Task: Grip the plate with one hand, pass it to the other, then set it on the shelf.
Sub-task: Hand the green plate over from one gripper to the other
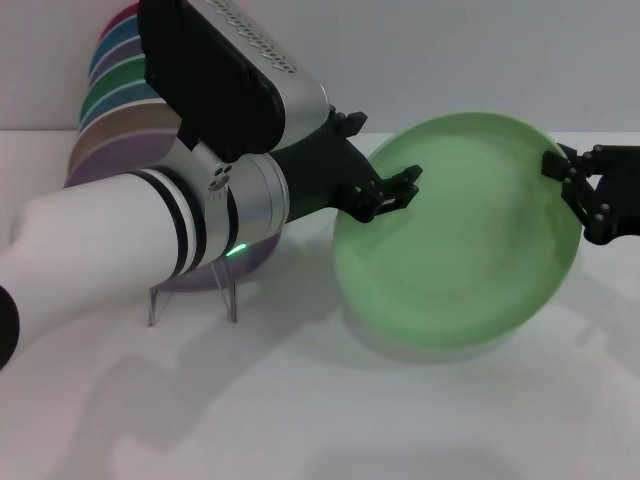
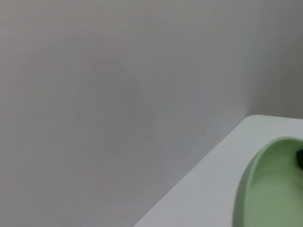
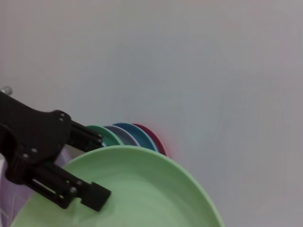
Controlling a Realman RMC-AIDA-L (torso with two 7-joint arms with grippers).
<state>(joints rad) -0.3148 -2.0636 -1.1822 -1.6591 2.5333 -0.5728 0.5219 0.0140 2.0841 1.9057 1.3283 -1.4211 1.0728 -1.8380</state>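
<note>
There is only one spot that looks like writing. It is a line of small dark vent holes on the silver top of the left arm point(image 1: 262, 48), seen in the head view. The holes run along the arm at a slant, and they are not words to read. A little green light point(image 1: 235, 251) glows low on the same arm, but it is not a word or a number. The plate point(image 1: 456, 232) has no letters on it, and the two wrist views show no writing at all.
</note>
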